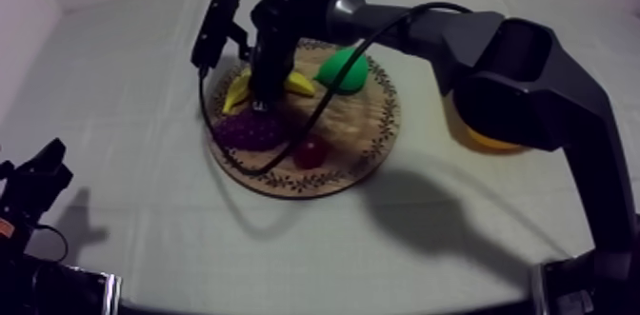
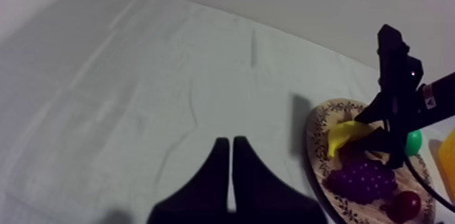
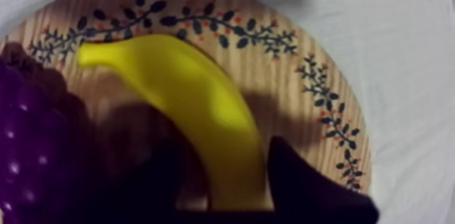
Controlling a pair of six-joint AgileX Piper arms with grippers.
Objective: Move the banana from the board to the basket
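**Desk:** Where is the banana?

**Me:** The banana [image 3: 196, 105] lies on the wooden board [image 1: 373, 147], on the board's far left part, close to the patterned rim. My right hand [image 1: 262, 102] comes straight down onto it from above. From the right wrist camera I see the hand closing round the fruit's near end, not yet gripping it, with the curved far end pointing off toward the rim. The banana rests flat on the wood.

**Desk:** What's around it?

**Me:** The grapes [image 1: 250, 130] sit just beside it, toward the near left edge of the board. The pear [image 1: 343, 71] is on the far side, right of the hand. The small red fruit [image 1: 310, 152] is near the front, right of the grapes.

**Desk:** And the basket?

**Me:** The yellow basket [image 1: 488, 140] stands on the tabletop [image 1: 124, 100] to the right of the board, apart from it and partly hidden behind my right arm.

**Desk:** Your other arm?

**Me:** My left hand [image 2: 231, 147] is low at the left side of the tabletop, well apart from the board. It is closed into a narrow wedge and has hold of nothing.
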